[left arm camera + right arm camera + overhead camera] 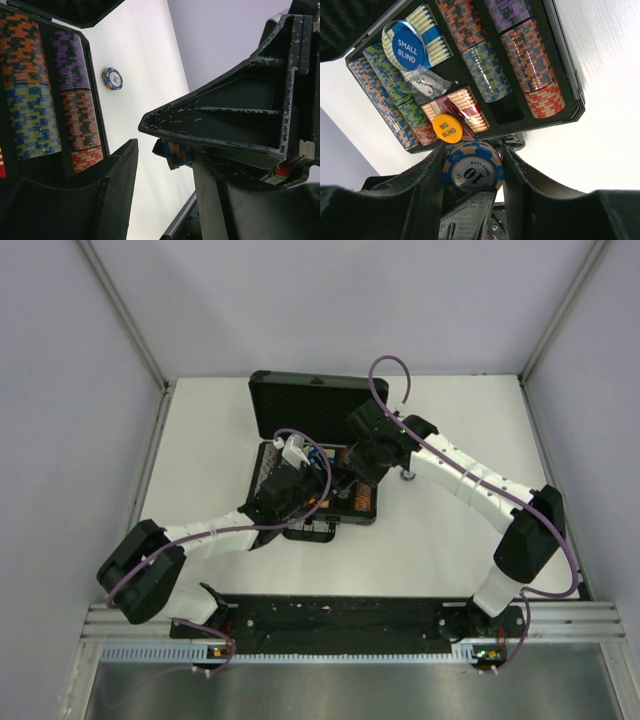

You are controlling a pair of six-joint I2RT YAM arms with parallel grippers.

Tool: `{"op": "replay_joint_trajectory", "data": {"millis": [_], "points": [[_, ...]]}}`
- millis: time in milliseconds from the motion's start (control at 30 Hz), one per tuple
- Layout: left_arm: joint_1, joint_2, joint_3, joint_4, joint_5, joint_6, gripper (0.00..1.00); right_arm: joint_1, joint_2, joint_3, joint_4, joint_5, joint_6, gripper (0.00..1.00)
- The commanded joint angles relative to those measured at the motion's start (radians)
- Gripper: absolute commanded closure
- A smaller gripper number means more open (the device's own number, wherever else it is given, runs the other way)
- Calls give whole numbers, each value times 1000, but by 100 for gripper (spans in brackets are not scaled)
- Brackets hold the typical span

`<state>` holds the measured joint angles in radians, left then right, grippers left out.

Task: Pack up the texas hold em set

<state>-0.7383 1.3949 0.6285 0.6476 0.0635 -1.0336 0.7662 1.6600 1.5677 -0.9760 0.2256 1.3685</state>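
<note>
The black case (262, 483) of the texas hold em set lies open mid-table with its lid (315, 400) raised. Rows of multicoloured chips (485, 70) fill it, with a blue SMALL BLIND button (407, 46), an orange BIG BLIND button (448, 128) and a red card box (447, 107). My right gripper (472, 155) is shut on a small stack of blue-and-orange "10" chips (472, 170) over the case's front edge. My left gripper (167, 167) stands open around that stack (175, 152). The stack sits close to one finger (225, 200), with a gap to the other (107, 190).
One loose blue-and-orange chip (112, 78) lies on the white table to the right of the case. A clear bag with small metal pieces (425, 84) rests on the chips. Grey walls enclose the table, and a black rail (340, 615) runs along the near edge.
</note>
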Motion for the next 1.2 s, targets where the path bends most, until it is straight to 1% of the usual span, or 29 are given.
{"op": "replay_joint_trajectory", "data": {"millis": [0, 100, 267, 467, 600, 800, 833, 867, 967, 1100, 1167], "points": [[-13, -22, 54, -18, -108, -22, 48, 24, -22, 14, -10, -20, 26, 100], [-22, -33, 85, -86, -139, -22, 49, 25, -32, 0, -10, -15, 47, 100], [-47, -40, 103, -130, -206, -11, 48, 28, -46, -21, -10, -31, 80, 100], [-55, -36, 108, -131, -226, -3, 49, 28, -51, -28, -9, -51, 84, 100], [-56, -36, 109, -131, -226, 0, 62, 27, -58, -37, -9, -57, 81, 100], [-59, -34, 120, -146, -223, 0, 88, 28, -62, -40, -9, -52, 75, 100], [-59, -34, 123, -149, -222, 1, 94, 28, -57, -35, -10, -52, 66, 100], [-61, -33, 123, -152, -218, 3, 99, 27, -59, -34, -9, -54, 61, 97], [-64, -36, 126, -157, -214, 12, 100, 27, -62, -32, -9, -49, 57, 82], [-72, -43, 126, -160, -209, 41, 100, 27, -66, -23, -9, -34, 44, 50], [-76, -51, 126, -170, -214, 53, 100, 28, -72, -14, -9, -14, 31, 38]]}}
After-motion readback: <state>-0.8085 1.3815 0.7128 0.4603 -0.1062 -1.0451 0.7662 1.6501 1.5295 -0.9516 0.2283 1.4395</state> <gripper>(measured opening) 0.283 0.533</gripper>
